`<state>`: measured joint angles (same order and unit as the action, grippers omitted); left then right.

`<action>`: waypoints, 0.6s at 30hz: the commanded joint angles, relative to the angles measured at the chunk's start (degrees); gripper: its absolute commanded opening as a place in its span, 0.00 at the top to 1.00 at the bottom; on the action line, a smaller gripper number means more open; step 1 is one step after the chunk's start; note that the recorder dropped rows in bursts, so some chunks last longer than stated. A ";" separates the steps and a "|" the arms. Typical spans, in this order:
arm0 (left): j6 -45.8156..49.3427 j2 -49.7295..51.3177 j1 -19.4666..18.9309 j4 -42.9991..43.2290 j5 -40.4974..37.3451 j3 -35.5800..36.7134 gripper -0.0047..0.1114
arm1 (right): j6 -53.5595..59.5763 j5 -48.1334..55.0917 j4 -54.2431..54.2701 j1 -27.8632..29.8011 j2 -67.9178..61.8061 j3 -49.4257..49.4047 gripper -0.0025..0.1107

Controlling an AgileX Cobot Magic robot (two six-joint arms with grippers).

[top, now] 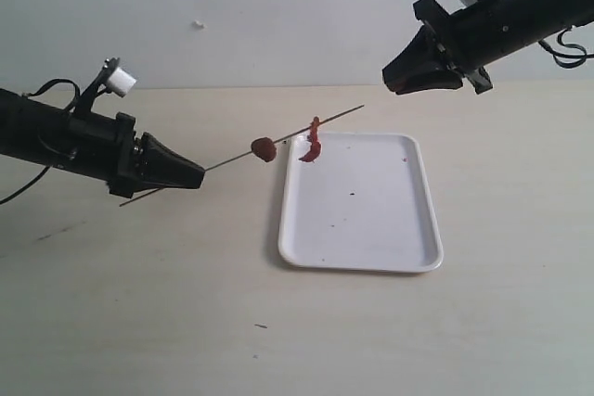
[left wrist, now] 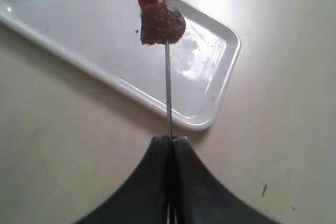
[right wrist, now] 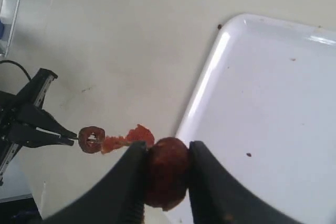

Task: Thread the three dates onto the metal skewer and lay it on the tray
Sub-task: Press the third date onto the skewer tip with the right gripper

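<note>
My left gripper (top: 197, 174) is shut on the metal skewer (top: 329, 119), which slants up and to the right over the tray's (top: 371, 229) far-left corner. Two dates are threaded on it: a whole dark one (top: 264, 148) close to my left gripper and a torn, redder one (top: 312, 147) hanging farther along. In the left wrist view the skewer (left wrist: 168, 93) runs from the closed gripper (left wrist: 169, 140) through the whole date (left wrist: 162, 23). My right gripper (top: 394, 81) hovers high beyond the skewer tip, shut on a third date (right wrist: 167, 174); the right wrist view shows that gripper (right wrist: 166, 153).
The white tray (right wrist: 273, 103) carries a few dark crumbs. A small dark speck (top: 261, 326) lies on the beige table in front of it. A pale wall stands behind the table.
</note>
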<state>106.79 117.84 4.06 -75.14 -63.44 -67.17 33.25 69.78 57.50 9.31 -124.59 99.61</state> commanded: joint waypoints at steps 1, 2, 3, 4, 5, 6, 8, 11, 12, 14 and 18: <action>2.78 -0.44 -0.11 -2.22 -0.69 -0.28 0.96 | 2.99 0.18 1.62 0.01 1.48 -4.04 0.74; 2.78 -0.44 -0.11 -2.22 -1.26 -0.28 0.96 | 4.02 0.18 2.13 0.01 1.48 -5.23 0.74; 2.78 -0.44 -0.11 -2.22 -1.36 -0.28 0.96 | 4.16 0.18 2.23 0.01 1.48 -5.46 0.74; 2.78 -0.44 -0.11 -1.99 -1.60 -0.28 0.96 | 4.50 0.18 2.23 0.01 1.48 -5.83 0.74; 2.90 -0.44 -0.11 -1.99 -1.83 -0.28 0.96 | 4.86 0.18 2.52 0.01 1.48 -6.07 0.74; 3.06 -0.44 -0.11 -1.87 -2.44 -0.28 0.96 | 5.30 0.18 3.80 0.01 1.48 -6.08 0.74; 3.82 -0.31 -0.11 -0.95 -3.09 -0.28 0.96 | 5.74 0.18 5.61 0.01 1.48 -6.08 0.74; 5.13 0.14 -0.11 -0.71 -3.09 -0.28 0.96 | 5.74 0.18 5.94 0.01 1.48 -6.08 0.74; 5.51 0.13 -0.11 -0.71 -3.09 -0.28 0.96 | 5.74 0.18 6.17 0.01 1.48 -6.08 0.74; 6.36 0.13 -0.11 -1.63 -3.09 -0.28 0.96 | 5.62 0.18 6.33 0.01 1.48 -6.08 0.74; 7.97 0.13 -0.11 -2.02 -0.98 -0.28 0.96 | 5.22 0.18 6.58 0.01 1.48 -6.08 0.74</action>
<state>113.72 118.07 4.06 -76.06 -65.19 -67.17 38.16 69.99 63.13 9.31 -123.72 93.80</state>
